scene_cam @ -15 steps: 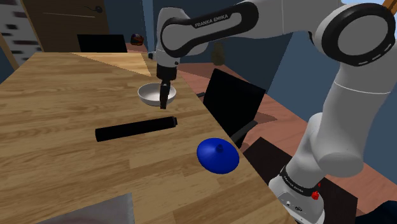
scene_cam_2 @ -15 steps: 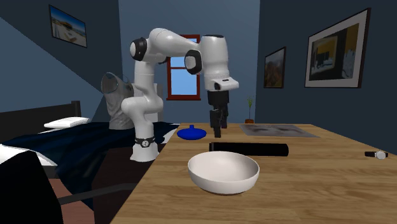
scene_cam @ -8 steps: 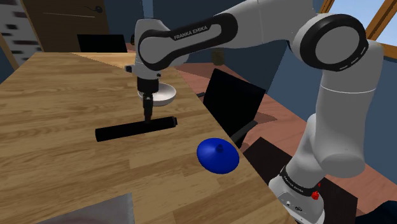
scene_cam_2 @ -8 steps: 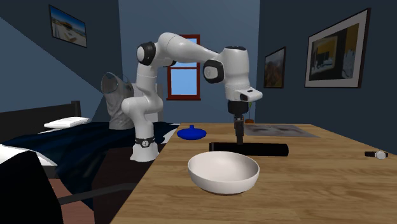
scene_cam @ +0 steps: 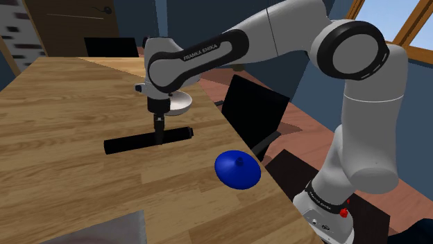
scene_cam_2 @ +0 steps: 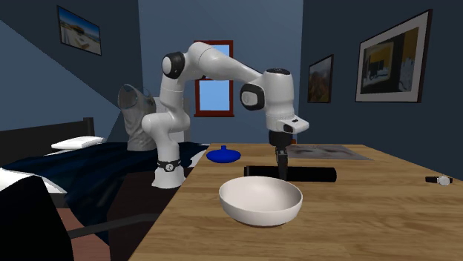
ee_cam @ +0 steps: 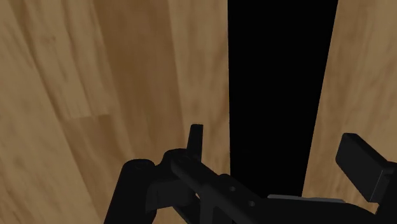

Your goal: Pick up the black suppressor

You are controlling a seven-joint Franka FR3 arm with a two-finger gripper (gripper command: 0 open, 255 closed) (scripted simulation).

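On the desk point(scene_cam: 55, 104) the black suppressor point(scene_cam: 128, 143) lies flat; the tool point(ee_cam: 280, 153) straddles it, jaws spread, not gripping. Best keep it centred, then close squarely across its width

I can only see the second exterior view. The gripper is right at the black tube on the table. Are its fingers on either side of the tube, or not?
Observer: Yes. In the wrist view the tube runs between the fingers of the open gripper.
Operator: Is it gripping?
Observer: No. Bare wood of the table shows between each finger and the tube.
Operator: Is the bowl in the way?
Observer: No. In the shoulder view the bowl sits apart from the tube.
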